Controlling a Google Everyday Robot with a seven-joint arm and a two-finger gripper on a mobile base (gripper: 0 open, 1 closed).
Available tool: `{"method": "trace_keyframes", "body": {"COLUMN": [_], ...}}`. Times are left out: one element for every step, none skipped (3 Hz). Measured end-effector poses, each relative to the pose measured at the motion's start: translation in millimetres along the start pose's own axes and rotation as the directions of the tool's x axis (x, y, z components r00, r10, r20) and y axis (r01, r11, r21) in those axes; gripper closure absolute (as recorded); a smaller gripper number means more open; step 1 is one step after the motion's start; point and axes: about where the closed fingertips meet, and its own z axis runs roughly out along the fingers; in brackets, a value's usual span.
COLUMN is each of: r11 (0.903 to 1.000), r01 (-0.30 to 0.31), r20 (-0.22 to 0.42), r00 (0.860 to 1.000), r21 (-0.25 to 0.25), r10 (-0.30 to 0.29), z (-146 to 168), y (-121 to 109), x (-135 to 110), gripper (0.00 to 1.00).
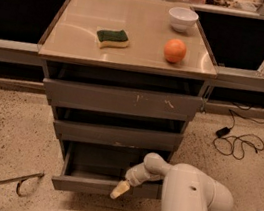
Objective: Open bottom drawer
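Although the white arm's cream-tipped gripper rests at the top lip of the short grey metal bottom drawer, which sits part-way out at the cabinet's foot, it does not grip, and I cannot tell how wide it stands. A good pull is probably straight toward 6 o'clock with the lip kept caught, as the plain, smooth front has no handle and may slip. At 12 o'clock are 2 taller fronts: the mid-sized grey front and the scratched grey top front. Beyond them lie a spongy green-topped yellow sponge at 11, and a round orange fruit and a glossy white bowl near 1.
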Motion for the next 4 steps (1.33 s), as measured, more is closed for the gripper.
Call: {"method": "trace_keyframes", "body": {"r11": [0.9973,0.9875,0.9811,0.9811], "r01": [-0.062,-0.129,-0.132,-0.132], "r20": [0.002,-0.004,-0.034,-0.034], "r00": [0.998,0.992,0.991,0.991], "r21": [-0.039,-0.091,-0.141,-0.141], "r10": [0.062,0.129,0.129,0.129], "z": [-4,-12,-3,-3], "y": [46,102,132,132], "x": [16,28,41,41], "gripper": [0.0,0.0,0.0,0.0]}}
